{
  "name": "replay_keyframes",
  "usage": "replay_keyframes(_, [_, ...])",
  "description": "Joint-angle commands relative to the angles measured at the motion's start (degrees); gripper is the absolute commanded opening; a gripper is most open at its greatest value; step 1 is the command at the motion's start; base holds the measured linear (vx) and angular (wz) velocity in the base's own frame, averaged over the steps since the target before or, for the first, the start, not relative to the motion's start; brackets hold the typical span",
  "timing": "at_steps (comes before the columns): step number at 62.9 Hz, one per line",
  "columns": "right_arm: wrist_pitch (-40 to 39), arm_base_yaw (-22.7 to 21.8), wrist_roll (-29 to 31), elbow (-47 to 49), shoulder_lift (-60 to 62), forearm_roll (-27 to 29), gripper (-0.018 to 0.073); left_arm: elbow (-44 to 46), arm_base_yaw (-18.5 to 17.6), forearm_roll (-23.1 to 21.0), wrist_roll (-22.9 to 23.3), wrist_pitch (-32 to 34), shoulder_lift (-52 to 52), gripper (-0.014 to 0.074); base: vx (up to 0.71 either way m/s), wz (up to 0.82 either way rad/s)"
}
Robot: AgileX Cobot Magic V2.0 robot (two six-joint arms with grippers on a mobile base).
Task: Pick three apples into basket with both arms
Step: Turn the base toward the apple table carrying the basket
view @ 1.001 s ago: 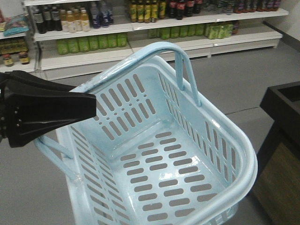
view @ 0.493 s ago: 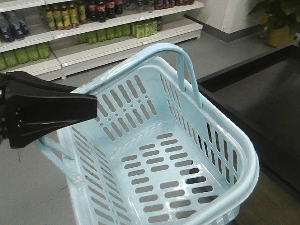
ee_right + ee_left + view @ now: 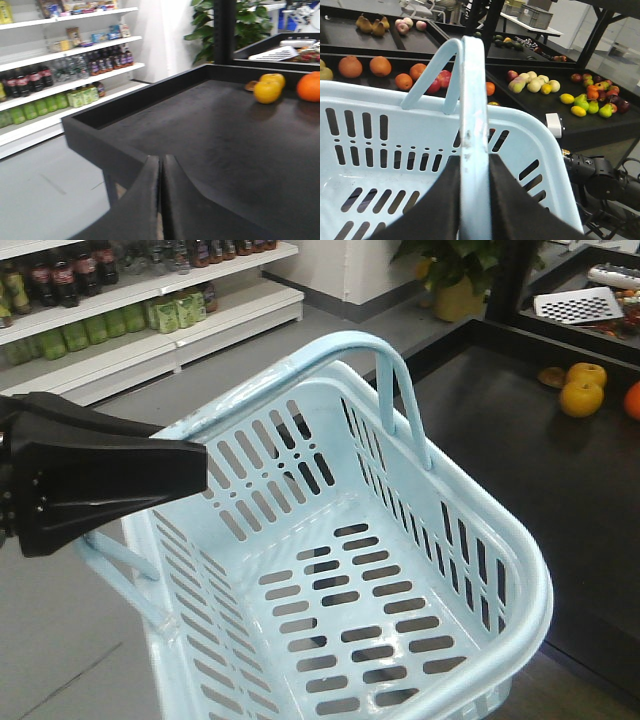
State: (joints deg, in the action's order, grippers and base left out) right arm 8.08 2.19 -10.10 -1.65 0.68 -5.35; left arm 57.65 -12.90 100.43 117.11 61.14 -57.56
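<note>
The light-blue slotted basket (image 3: 340, 570) fills the front view, tilted, with nothing inside it. My left gripper (image 3: 474, 158) is shut on one of its hoop handles (image 3: 472, 100); from the front it (image 3: 195, 468) shows as a black wedge at the basket's left rim. Red apples (image 3: 441, 80) lie among oranges on the black stand beyond the basket, partly hidden by the handle. My right gripper (image 3: 161, 158) is shut on nothing, hovering by the corner of a black display table (image 3: 200, 130).
Shelves of bottled drinks (image 3: 90, 280) stand at the back left. On the black table (image 3: 520, 470) to the right lie oranges (image 3: 582, 390), with a potted plant (image 3: 455, 270) behind. More stands carry oranges (image 3: 380, 65), pears (image 3: 372, 25) and mixed fruit (image 3: 535, 82).
The front view has swung right: the shelves slid off to the left and the black table with oranges came into view. Basket and left gripper keep the same place in the picture.
</note>
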Motion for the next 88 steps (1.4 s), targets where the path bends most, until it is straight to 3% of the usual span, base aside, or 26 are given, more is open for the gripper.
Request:
replay_keyframes(1, [-4.4, -0.4, 0.1, -0.7, 0.8, -0.6, -0.0007, 1.6, -0.1, 2.9, 0.1, -1.8, 1.1, -0.0006, 0.1, -0.44])
replay_keyframes(88, [-4.4, -0.4, 0.1, -0.7, 0.8, -0.6, -0.0007, 1.6, -0.1, 2.9, 0.1, -1.8, 1.1, -0.0006, 0.09, -0.38])
